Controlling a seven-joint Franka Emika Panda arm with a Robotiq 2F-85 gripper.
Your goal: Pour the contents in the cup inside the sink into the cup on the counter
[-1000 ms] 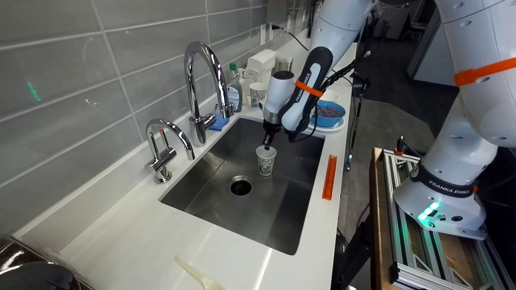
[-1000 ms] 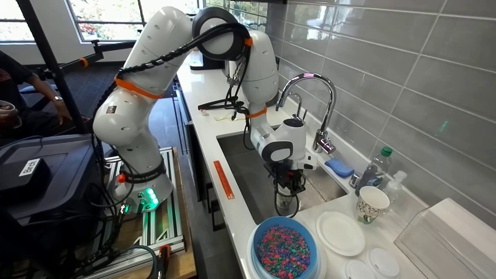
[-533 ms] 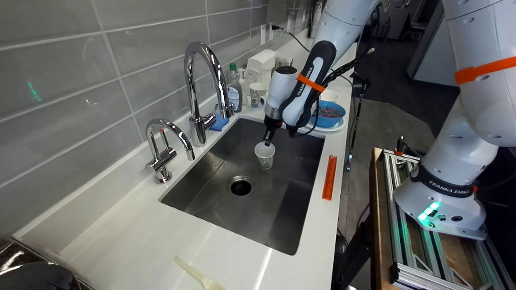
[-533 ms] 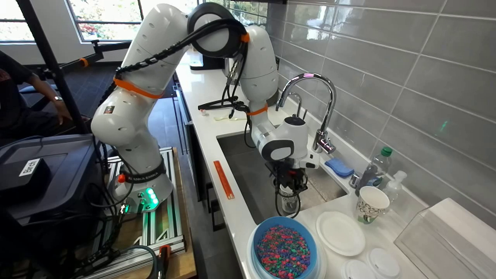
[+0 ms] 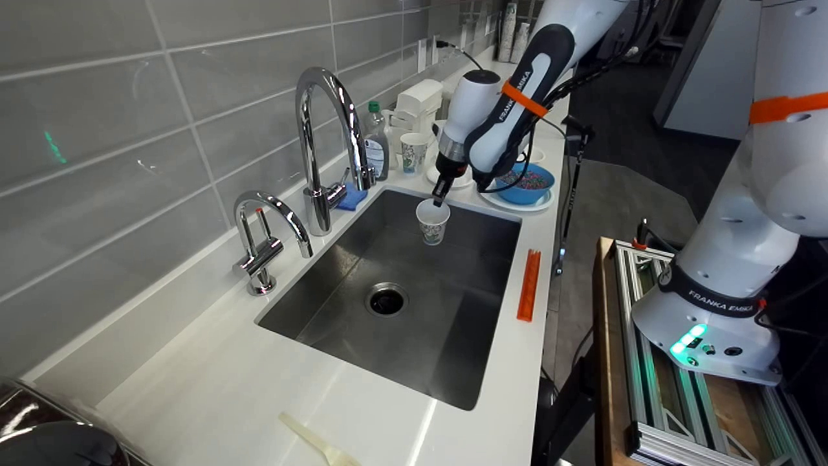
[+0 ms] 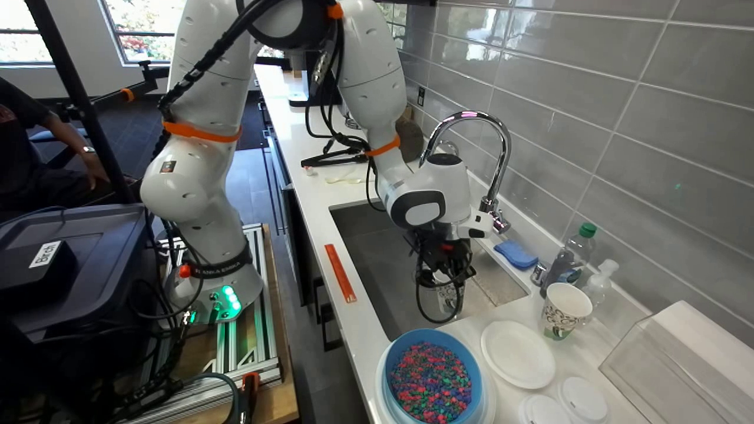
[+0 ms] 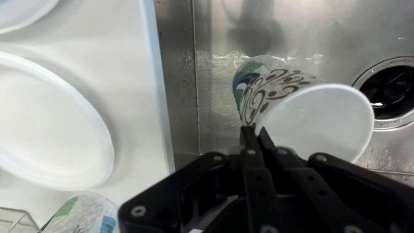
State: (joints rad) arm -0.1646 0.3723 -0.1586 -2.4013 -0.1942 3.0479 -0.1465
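Gripper (image 7: 255,132) pinches the wall of the paper cup (image 7: 300,110) at its rim, and the cup hangs over the sink (image 5: 414,343). It should be light but soft, easily crushed; the rim is probably the stiffest place to hold.

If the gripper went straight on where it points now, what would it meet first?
Probably the sink floor. The gripper points mostly downward over it, pinching a cup by its wall, so the cup would likely touch first. Clearance is unclear.
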